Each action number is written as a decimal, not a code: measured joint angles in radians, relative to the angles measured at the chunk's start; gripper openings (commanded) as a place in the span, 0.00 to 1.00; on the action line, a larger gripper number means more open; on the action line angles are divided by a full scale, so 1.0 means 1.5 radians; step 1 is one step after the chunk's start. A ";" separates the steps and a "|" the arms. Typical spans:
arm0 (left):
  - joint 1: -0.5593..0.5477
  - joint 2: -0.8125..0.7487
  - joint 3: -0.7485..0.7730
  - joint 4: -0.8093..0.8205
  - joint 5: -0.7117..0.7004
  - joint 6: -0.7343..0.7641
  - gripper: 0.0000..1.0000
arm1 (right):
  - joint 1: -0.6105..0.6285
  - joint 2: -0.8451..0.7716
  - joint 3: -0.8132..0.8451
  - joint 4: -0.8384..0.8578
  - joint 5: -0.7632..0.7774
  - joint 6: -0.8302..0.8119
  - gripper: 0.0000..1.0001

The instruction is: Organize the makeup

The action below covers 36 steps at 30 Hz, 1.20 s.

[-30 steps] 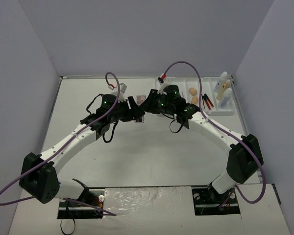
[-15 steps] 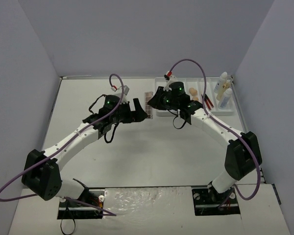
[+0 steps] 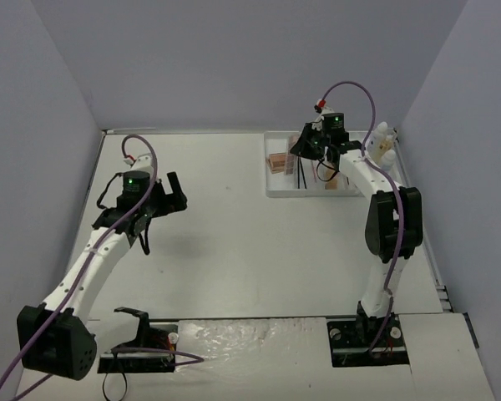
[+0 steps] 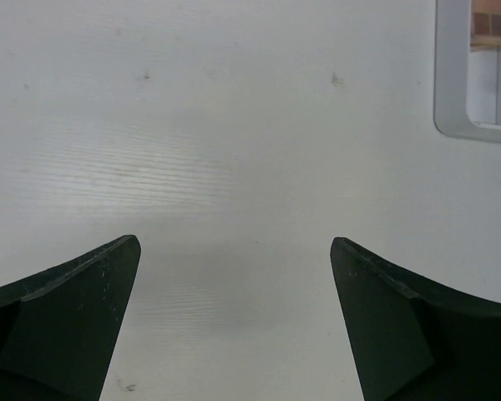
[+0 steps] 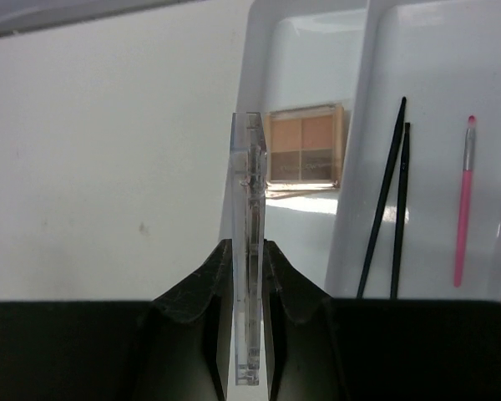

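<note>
Overhead, the white divided tray [image 3: 284, 194] sits at the far right of the table [image 3: 234, 251]. The right gripper [image 3: 307, 150] hangs over the tray's left part. The left gripper [image 3: 174, 194] hovers well to the tray's left, above bare tabletop. A tan eyeshadow palette [image 3: 278, 162] lies in the tray's left compartment, and black pencils [image 3: 302, 175] lie in the next compartment to the right.

From the left wrist, both black fingers [image 4: 67, 317] stand wide apart with nothing between them. The tray's near corner shows at the upper right edge, with a piece of the tan palette inside.

From the right wrist, the fingers are clenched on a second palette [image 5: 249, 184], clear-cased, held upright and edge-on, lined up with the tray's left rim. Beyond it the tan palette lies flat in the left compartment. Across the divider the two black pencils lie side by side, and a pink pencil [image 5: 463, 209] lies apart to their right.
</note>
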<state>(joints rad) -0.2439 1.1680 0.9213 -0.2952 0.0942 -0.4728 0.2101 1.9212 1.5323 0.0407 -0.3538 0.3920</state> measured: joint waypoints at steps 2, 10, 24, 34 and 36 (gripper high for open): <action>0.025 -0.043 -0.013 -0.022 -0.016 0.019 0.97 | -0.012 0.041 0.031 -0.009 -0.019 -0.016 0.00; 0.028 -0.133 -0.046 -0.087 -0.032 0.053 0.97 | -0.016 0.192 0.151 -0.009 -0.100 -0.054 0.00; 0.028 -0.158 -0.050 -0.145 -0.031 0.053 0.97 | -0.013 0.242 0.136 0.040 -0.132 -0.056 0.57; 0.028 -0.203 -0.036 -0.203 -0.032 0.055 0.97 | -0.002 0.131 0.103 -0.014 -0.024 -0.099 0.94; 0.028 -0.214 -0.019 -0.224 -0.035 0.060 0.97 | 0.000 0.065 0.084 -0.030 0.007 -0.109 1.00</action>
<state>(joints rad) -0.2016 0.8468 0.8926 -0.6306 0.0419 -0.3823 0.2097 2.0189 1.6589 -0.0036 -0.3438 0.2285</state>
